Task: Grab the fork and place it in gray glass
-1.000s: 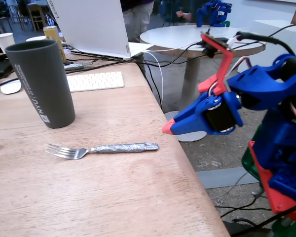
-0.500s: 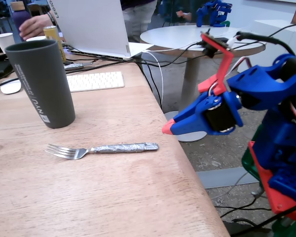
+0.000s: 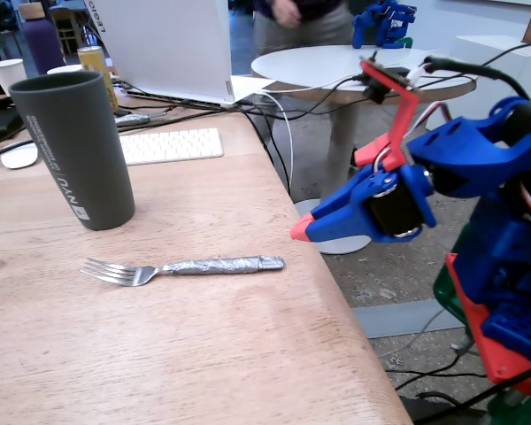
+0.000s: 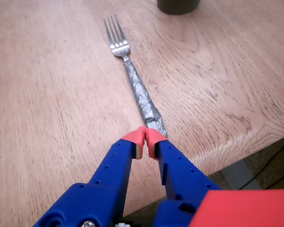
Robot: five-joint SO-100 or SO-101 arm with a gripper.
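In the fixed view, the gray glass (image 3: 74,148) stands upright on the wooden table (image 3: 203,354), at about eleven o'clock from the fork (image 3: 182,267), near but apart from it. The fork lies flat, tines to the left, foil-wrapped handle toward three o'clock. The gripper (image 3: 298,232) hovers off the table edge, empty, its red tips pressed together. This looks like the approach step: the next move calls for spreading the tips and descending over the handle.
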